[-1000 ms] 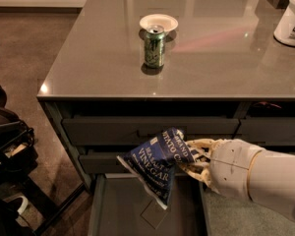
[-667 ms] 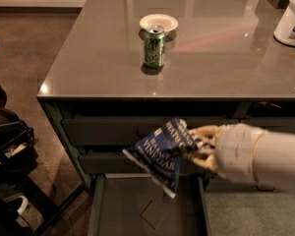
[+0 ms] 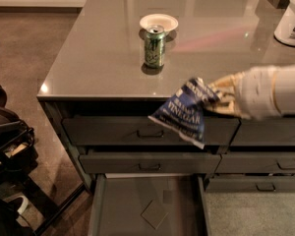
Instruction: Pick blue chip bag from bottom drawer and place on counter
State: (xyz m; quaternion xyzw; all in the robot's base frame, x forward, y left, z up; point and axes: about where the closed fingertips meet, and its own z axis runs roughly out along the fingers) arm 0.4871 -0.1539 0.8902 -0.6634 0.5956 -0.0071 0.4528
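The blue chip bag (image 3: 184, 111) hangs in the air in front of the counter's front edge, level with the top handled drawer. My gripper (image 3: 218, 96) comes in from the right on a white arm and is shut on the bag's upper right corner. Below, the bottom drawer (image 3: 150, 208) stands pulled out, its grey floor bare except for a small square patch. The counter (image 3: 103, 58) stretches away behind the bag, glossy and grey-brown.
A green can (image 3: 154, 46) stands on the counter in front of a small white bowl (image 3: 159, 22). A white tub (image 3: 292, 18) sits at the counter's right edge. Dark equipment (image 3: 7, 146) stands on the floor at left. Several handled drawers (image 3: 150, 132) are shut.
The gripper has lifted the bag up and to the right, from just above the open drawer to the height of the counter's front edge.
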